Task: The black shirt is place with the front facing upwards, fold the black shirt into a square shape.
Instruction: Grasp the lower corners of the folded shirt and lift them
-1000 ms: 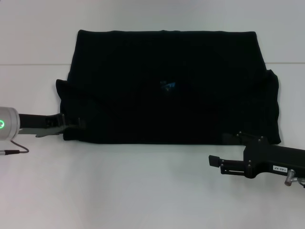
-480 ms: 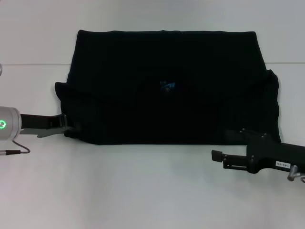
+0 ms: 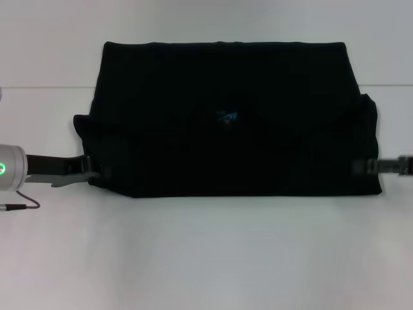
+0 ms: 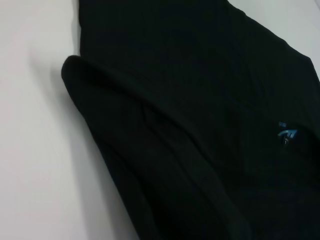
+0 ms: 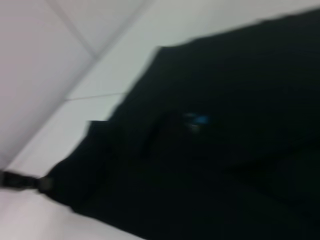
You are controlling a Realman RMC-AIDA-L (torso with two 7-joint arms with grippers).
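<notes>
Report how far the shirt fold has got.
Done: the black shirt lies in a wide folded rectangle with its blue neck label showing. In hand: the left end effector has the near left corner; the right end effector is empty at the right edge. Left: folding it sideways, since it is not yet a square.

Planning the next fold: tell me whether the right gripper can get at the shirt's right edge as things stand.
Probably yes. The right gripper is already at the near right edge of the black shirt, with only bare table around it and nothing in the way. Whether it is open cannot be told.
</notes>
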